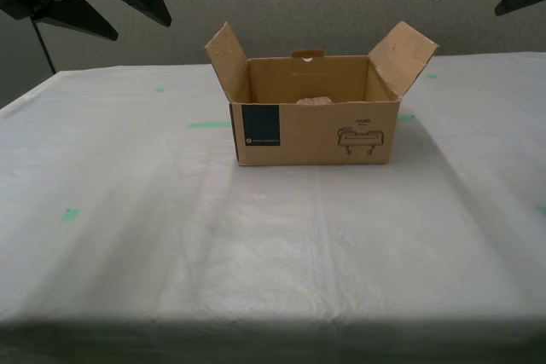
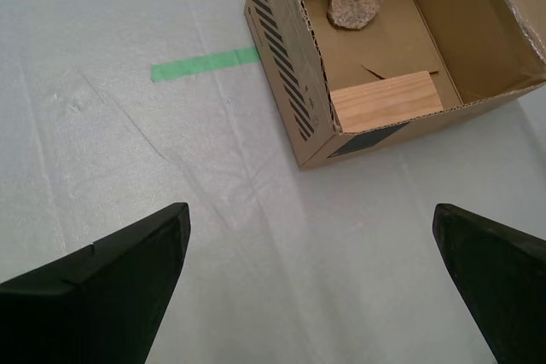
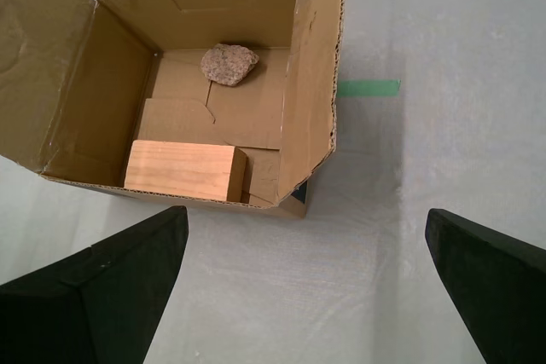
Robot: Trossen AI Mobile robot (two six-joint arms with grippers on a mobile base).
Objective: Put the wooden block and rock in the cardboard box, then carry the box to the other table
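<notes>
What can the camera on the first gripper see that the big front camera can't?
Only the first wrist view shows the pale rectangular wooden block lying on the floor of the brown cardboard box, and my first gripper wide open above the cloth. Only the exterior view shows the box's dark navy square label and printed line drawing. Both show the box, the rough pinkish speckled rock inside it, the white cloth table and green tape marks.

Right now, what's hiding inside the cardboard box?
Inside the cardboard box lie the rock near the tab wall and the wooden block against the opposite wall, apart from each other. The floor under the block is covered, so anything beneath it cannot be seen.
</notes>
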